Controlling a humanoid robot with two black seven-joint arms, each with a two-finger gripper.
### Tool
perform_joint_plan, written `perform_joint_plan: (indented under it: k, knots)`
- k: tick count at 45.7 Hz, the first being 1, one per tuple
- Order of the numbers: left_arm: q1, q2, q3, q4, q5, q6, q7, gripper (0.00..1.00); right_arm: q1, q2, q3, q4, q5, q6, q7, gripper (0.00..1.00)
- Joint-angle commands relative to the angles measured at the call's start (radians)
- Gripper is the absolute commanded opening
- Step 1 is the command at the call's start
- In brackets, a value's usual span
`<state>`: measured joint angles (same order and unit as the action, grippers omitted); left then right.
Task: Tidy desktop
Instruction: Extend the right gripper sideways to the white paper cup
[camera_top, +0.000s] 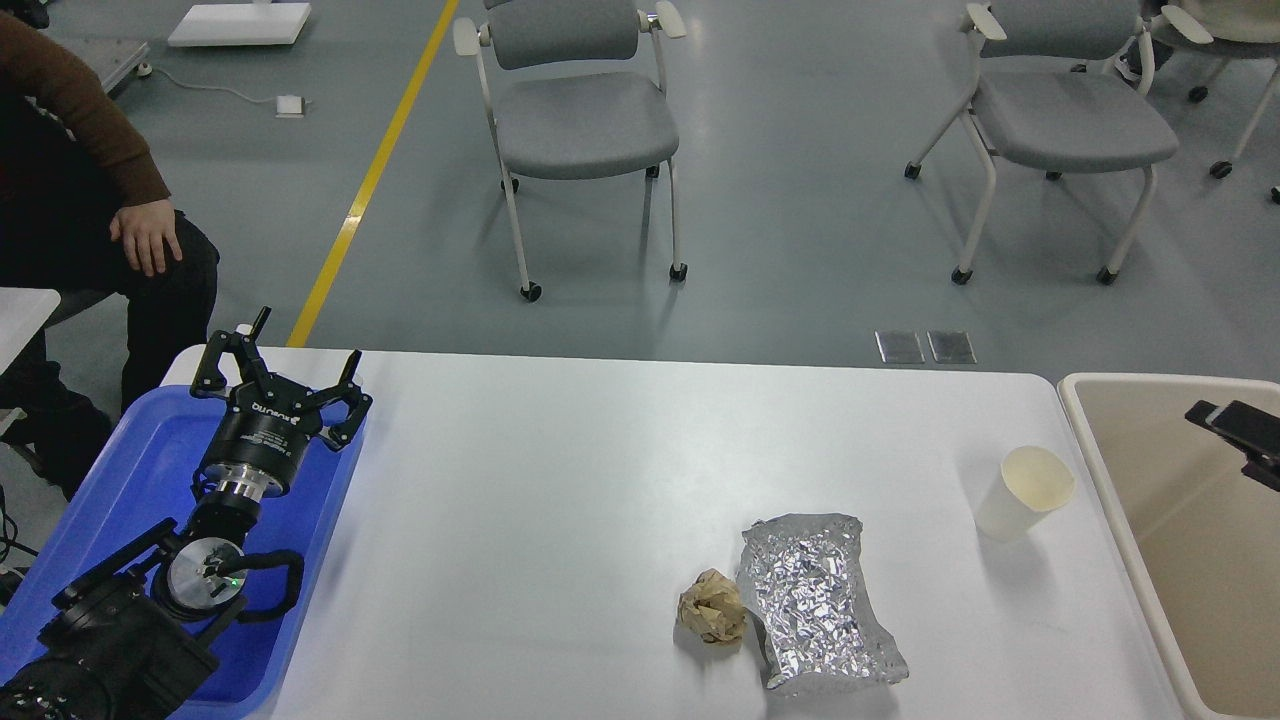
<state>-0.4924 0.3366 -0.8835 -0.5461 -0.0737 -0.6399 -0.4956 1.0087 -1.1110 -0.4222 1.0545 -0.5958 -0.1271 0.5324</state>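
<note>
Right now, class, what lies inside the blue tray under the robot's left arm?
The blue tray shows only bare blue floor where visible. The left gripper hangs open above its far edge, and the arm covers much of the near part, so anything beneath it stays unseen.

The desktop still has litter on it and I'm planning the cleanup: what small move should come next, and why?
Probably swing the right gripper, open and empty above the beige bin, leftward toward the paper cup. On the desktop lie a crumpled paper ball, a foil wrapper touching it and that cup near the beige bin. The cup is the nearest piece to that gripper.
</note>
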Motion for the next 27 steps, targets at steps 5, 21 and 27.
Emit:
perform_joint_plan:
  k: [5, 21, 27]
  knots:
    - [0.0, 0.001, 0.0, 0.0, 0.0, -0.001, 0.0, 1.0, 0.234, 0.126, -0.164, -0.034, -0.15, 0.076, -0.031, 1.0]
    - [0.0, 0.001, 0.0, 0.0, 0.0, -0.001, 0.0, 1.0, 0.272, 0.442, -0.475, -0.281, -0.131, 0.083, -0.066, 0.98]
    - [0.0, 0.001, 0.0, 0.0, 0.0, 0.0, 0.0, 1.0, 0.251, 0.487, -0.495, -0.327, -0.13, 0.083, -0.06, 0.93]
